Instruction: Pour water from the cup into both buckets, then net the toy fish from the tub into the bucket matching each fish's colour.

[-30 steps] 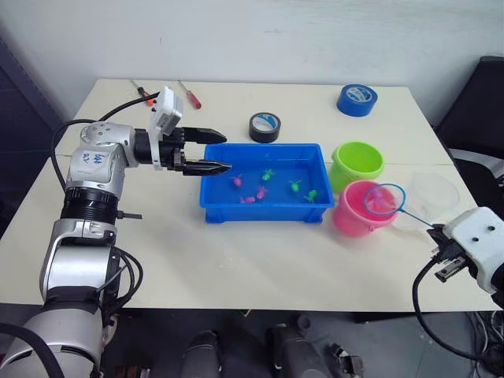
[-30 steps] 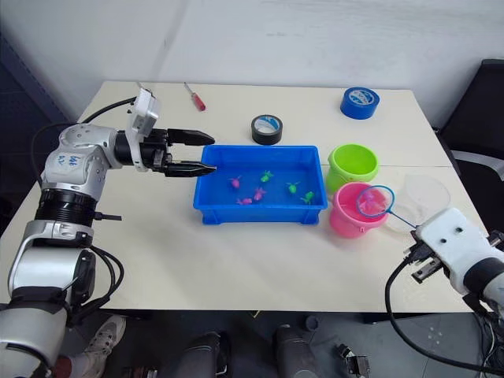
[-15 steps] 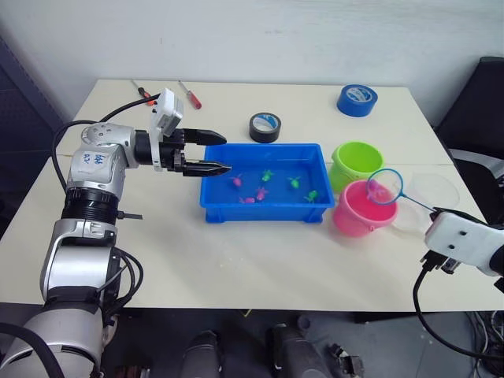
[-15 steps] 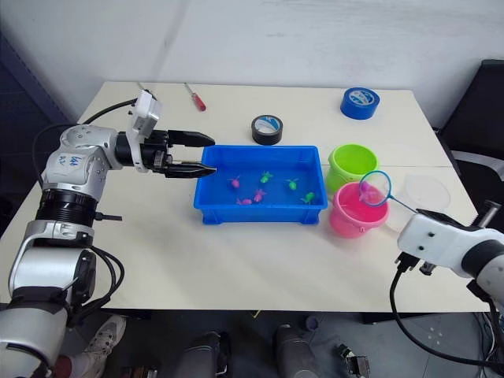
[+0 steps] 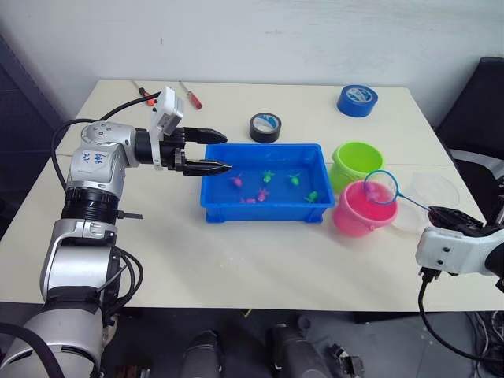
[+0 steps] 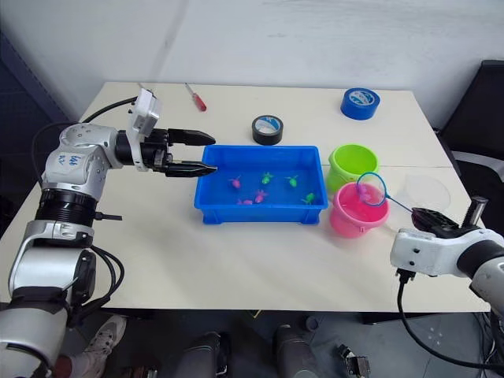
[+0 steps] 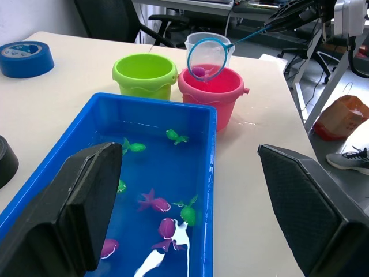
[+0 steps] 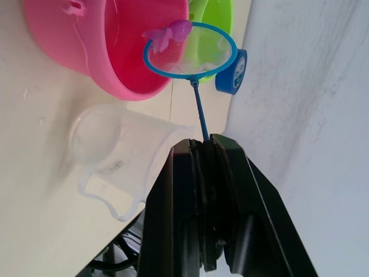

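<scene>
The right hand (image 8: 203, 151) is clamped on the thin handle of the net (image 8: 189, 51), its fingers pressed together around it. The hoop hangs over the pink bucket (image 5: 363, 208), tilted, with one pink fish (image 8: 169, 33) caught at its rim. Water shows inside the pink bucket. Just behind the pink bucket stands the green bucket (image 5: 357, 163), the two touching or nearly so; what it holds cannot be told. On the side of the pink bucket nearer the right hand sits the cup (image 5: 429, 198), clear, standing close against the bucket.

On the other side of the pink bucket, just beside it, is the tub (image 5: 216, 197) — water inside, with several toy fish (image 7: 153, 203) in it, some green, some pink.

The left hand (image 5: 214, 152) hovers at the tub's far end from the pink bucket, fingers apart, holding nothing — one tip over the tub's rim.

Behind the tub on the surface (image 5: 236, 260) lie a black tape roll (image 5: 265, 127) and a blue tape roll (image 5: 357, 100).
</scene>
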`<state>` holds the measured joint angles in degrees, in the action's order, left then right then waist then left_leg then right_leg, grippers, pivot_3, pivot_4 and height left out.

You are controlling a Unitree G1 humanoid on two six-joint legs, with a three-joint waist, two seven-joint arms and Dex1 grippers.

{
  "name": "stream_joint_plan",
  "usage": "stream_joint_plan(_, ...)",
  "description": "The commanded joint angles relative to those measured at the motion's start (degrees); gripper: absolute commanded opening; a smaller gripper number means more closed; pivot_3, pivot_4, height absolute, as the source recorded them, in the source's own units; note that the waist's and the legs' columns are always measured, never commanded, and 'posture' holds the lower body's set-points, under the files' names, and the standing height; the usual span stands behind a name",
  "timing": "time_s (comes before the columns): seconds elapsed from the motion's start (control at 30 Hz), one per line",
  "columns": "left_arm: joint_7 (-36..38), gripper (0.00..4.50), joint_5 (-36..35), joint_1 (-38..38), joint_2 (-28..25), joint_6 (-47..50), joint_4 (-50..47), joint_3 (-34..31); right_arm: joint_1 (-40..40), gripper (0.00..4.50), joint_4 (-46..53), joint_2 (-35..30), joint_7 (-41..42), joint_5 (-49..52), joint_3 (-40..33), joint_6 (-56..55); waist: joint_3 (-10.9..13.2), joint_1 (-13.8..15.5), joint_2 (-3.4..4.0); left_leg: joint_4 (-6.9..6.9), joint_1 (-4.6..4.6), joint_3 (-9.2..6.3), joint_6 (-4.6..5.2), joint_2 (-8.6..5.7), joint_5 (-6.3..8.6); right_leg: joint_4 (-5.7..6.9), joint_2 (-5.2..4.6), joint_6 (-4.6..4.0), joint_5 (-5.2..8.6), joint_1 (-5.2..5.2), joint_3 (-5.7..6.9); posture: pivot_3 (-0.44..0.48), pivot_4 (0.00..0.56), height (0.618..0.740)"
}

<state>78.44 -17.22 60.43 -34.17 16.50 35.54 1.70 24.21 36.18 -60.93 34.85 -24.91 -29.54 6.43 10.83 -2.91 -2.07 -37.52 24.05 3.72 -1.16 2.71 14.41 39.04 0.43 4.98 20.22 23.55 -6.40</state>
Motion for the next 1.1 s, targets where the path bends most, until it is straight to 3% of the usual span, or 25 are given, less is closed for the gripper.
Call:
stream_joint_plan(0.03, 0.1, 4.12, -0.4, 0.4, -0.1, -0.3, -1.8, -0.8, 0.6, 0.0, 0.6, 2.1, -1.1, -5.6, -3.5, -3.1, 0.0, 0.0, 0.0, -0.01, 0.0, 0.0, -0.01, 0.0, 0.0, 0.0, 0.0, 0.0, 0.0, 0.0, 0.0, 0.0, 0.15, 0.734)
stream_joint_plan(0.3, 0.2, 4.12, -0.7, 0.1, -0.4, 0.0, -2.3, -1.1, -1.7, 0.0, 1.6, 6.2, 1.0, -1.2, -4.7, -4.1, 0.0, -0.1, 0.0, -0.16, -0.02, 0.02, -0.02, 0.0, -0.01, 0.17, 0.0, 0.0, 0.0, -0.01, 0.03, 0.0, 0.15, 0.734)
stream_joint_plan(0.5, -1.1, 4.12, -0.5, -0.8, -2.2, 0.5, -2.7, -2.6, -11.9, 0.0, 3.1, 6.7, 4.9, 6.8, -4.1, 2.0, 0.0, -0.3, 0.0, -0.29, -0.27, 0.12, -0.01, 0.02, -0.01, 0.41, 0.01, 0.0, 0.0, -0.16, 0.02, 0.0, 0.15, 0.734)
stream_joint_plan(0.67, -2.7, 4.12, -0.1, -2.7, -5.5, 0.7, -3.9, -3.8, -28.2, 0.0, 1.5, 7.1, 8.3, 15.7, 6.8, 14.0, 0.0, -1.4, -0.02, -0.17, -0.96, 0.18, -0.04, 0.12, 0.02, 0.41, -0.02, -0.07, 0.04, -0.77, -0.07, 0.0, 0.15, 0.734)
stream_joint_plan(0.83, -4.3, 4.12, 0.4, -7.7, -9.4, 0.9, -6.7, -5.0, -43.2, 0.0, -4.8, 9.8, 10.9, 21.0, 19.9, 23.4, 0.0, -1.9, -0.02, -0.09, -0.97, 0.06, -0.04, 0.13, 0.03, 0.38, -0.1, -0.13, 0.07, -0.83, -0.07, 0.0, 0.15, 0.734)
stream_joint_plan(1.1, -7.7, 4.12, -4.0, -20.3, -13.1, 6.9, -20.1, -10.5, -52.4, 0.0, -16.4, 13.0, 14.0, 21.0, 34.2, 22.3, 0.0, -1.5, -0.02, -0.1, -0.82, -0.12, -0.04, 0.16, 0.03, 0.39, -0.23, -0.21, 0.12, -0.73, -0.05, 0.0, 0.15, 0.734)
